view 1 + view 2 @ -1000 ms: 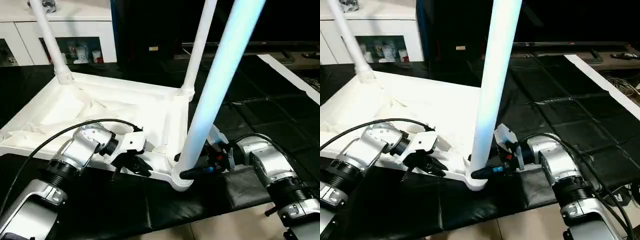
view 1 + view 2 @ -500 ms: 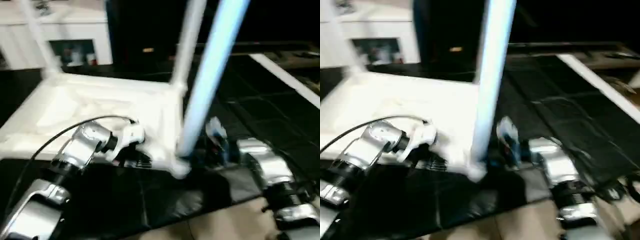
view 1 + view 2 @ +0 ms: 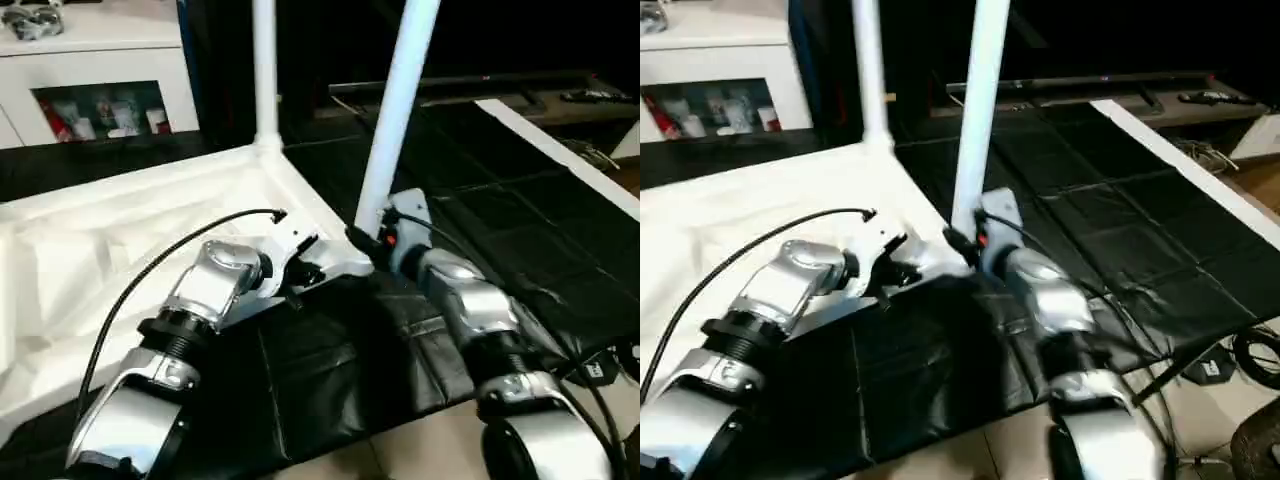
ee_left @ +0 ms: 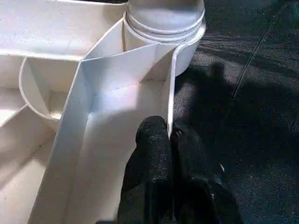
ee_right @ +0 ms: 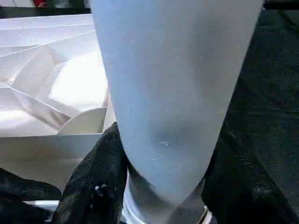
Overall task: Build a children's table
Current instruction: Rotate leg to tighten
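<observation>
The children's table lies upside down on a black mat, its white top (image 3: 120,230) showing the ribbed underside. One white leg (image 3: 264,70) stands in the far corner socket. A second leg (image 3: 395,120) stands in the near corner socket. My right gripper (image 3: 365,240) is starting to open at the base of that near leg; in the right wrist view one black finger (image 5: 93,186) lies on each side of the leg (image 5: 173,93). My left gripper (image 4: 168,133) is shut on the thin rim wall of the top (image 4: 117,79), just beside that socket (image 4: 163,23).
A white cabinet with glass doors (image 3: 90,70) stands at the back left. The black mat (image 3: 520,200) stretches to the right, up to a white strip (image 3: 560,150). Pale floor and cables (image 3: 1255,355) lie past the mat's front right edge.
My arms have turned the table on the mat, with blur half a second ago, so table and arms sit at a different angle. My left gripper keeps its hold on the rim; the right is starting to let go of the leg.
</observation>
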